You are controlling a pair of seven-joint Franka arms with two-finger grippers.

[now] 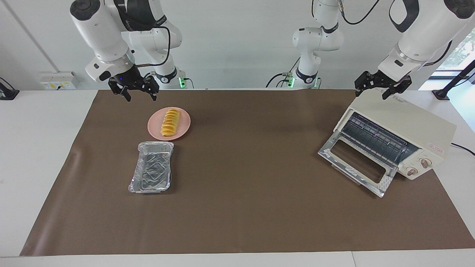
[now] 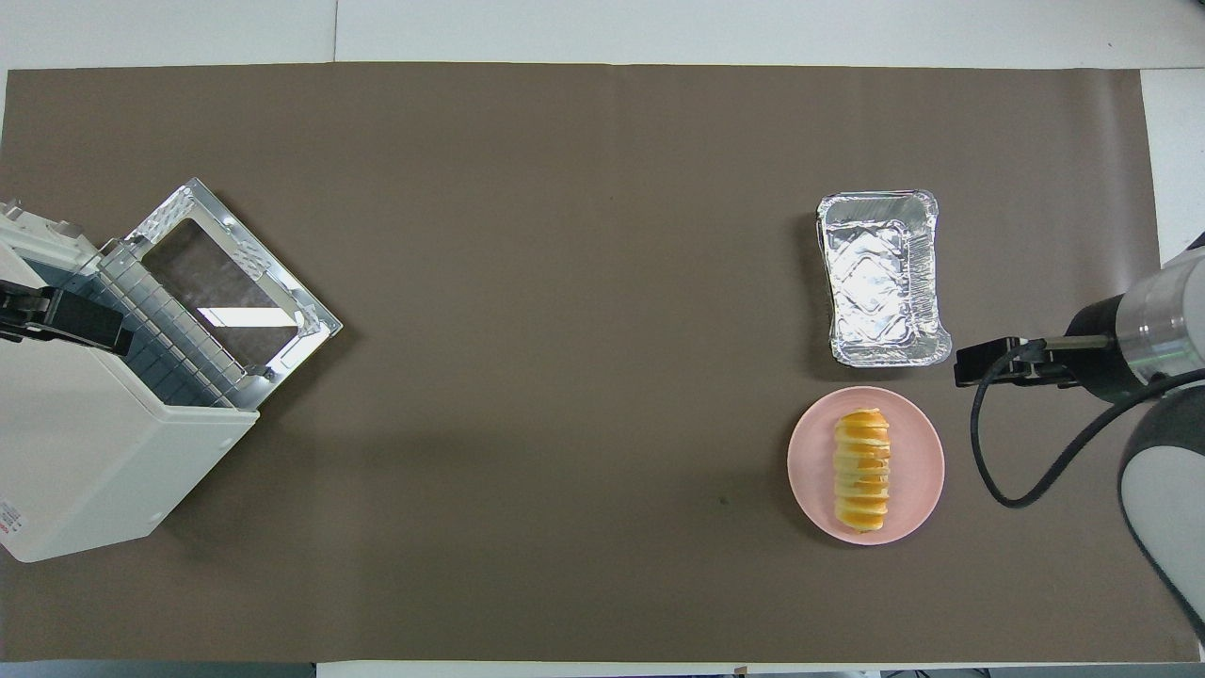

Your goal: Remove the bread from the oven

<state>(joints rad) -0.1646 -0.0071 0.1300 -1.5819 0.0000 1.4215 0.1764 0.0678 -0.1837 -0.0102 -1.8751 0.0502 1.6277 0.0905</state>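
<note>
A crinkled foil tray (image 1: 151, 172) (image 2: 882, 277) is shown empty on the brown mat (image 1: 237, 207) (image 2: 565, 235), farther from the robots than the pink plate (image 1: 184, 128) (image 2: 811, 471) beside it. The bread (image 1: 170, 122) (image 2: 863, 469) is seen lying on that plate, well apart from the oven (image 1: 404, 129) (image 2: 85, 452), whose door (image 1: 357, 163) (image 2: 235, 282) is dropped open at the left arm's end. The right gripper (image 1: 141, 95) (image 2: 979, 363), fingers spread, is held above the mat's edge near the plate. The left gripper (image 1: 372, 91) (image 2: 56, 320), fingers parted, is held over the oven's top.
</note>
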